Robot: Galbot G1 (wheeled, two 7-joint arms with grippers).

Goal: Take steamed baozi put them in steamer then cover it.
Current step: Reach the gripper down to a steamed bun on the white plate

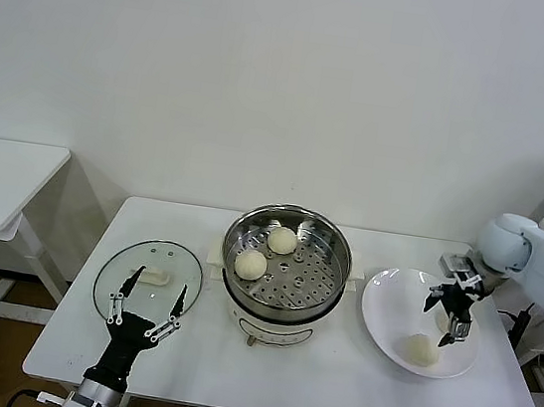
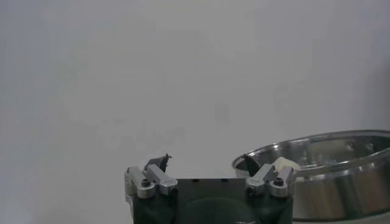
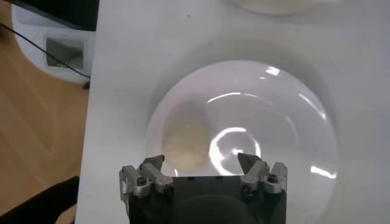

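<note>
Nearest in the head view, the left gripper is held wide open and empty over the round clear glass lid. Two cream-white round baozi are seen in the shiny steel steamer — two more on the flat white plate, beneath the open, empty right gripper.

Left wrist view: spread fingers, steamer rim beside.

Right wrist view: open fingers above the plate.

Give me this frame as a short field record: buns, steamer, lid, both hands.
steamer: steamer mid-table, uncovered
buns in steamer: two buns, on the basket's left and rear part
plate: plate right of the steamer
buns on plate: one bun plainly visible; another is partly hidden behind the right hand
lid: lid flat on the table, left of the steamer
right hand: right hand open, above the plate, holding nothing
left hand: left hand open, over the lid's near edge, holding nothing
</note>
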